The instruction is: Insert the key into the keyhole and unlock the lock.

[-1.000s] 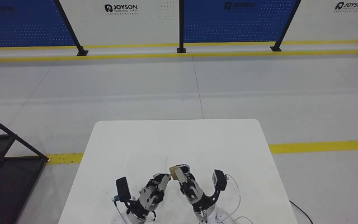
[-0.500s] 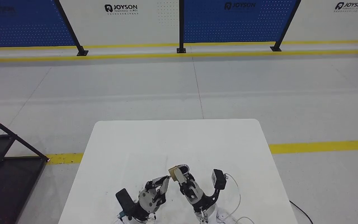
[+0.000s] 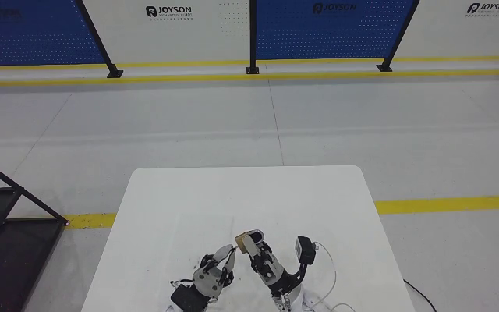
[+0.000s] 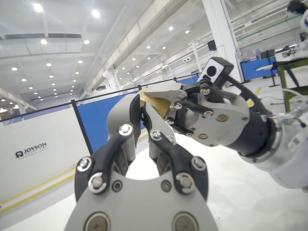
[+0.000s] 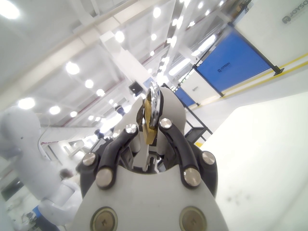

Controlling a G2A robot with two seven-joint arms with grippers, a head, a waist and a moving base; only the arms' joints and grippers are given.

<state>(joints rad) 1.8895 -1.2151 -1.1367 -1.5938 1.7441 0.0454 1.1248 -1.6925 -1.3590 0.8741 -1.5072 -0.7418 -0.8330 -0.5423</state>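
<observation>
Left gripper (image 4: pixel 141 108) pinches a dark-headed key (image 4: pixel 145 121) aimed rightward at the brass padlock (image 4: pixel 156 105) clamped in right gripper (image 5: pixel 154 98), above the white table (image 3: pixel 234 195) near its front edge.

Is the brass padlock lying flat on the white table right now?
No, the brass padlock with the silver shackle is clamped in the right pincer, raised off the white table.
</observation>
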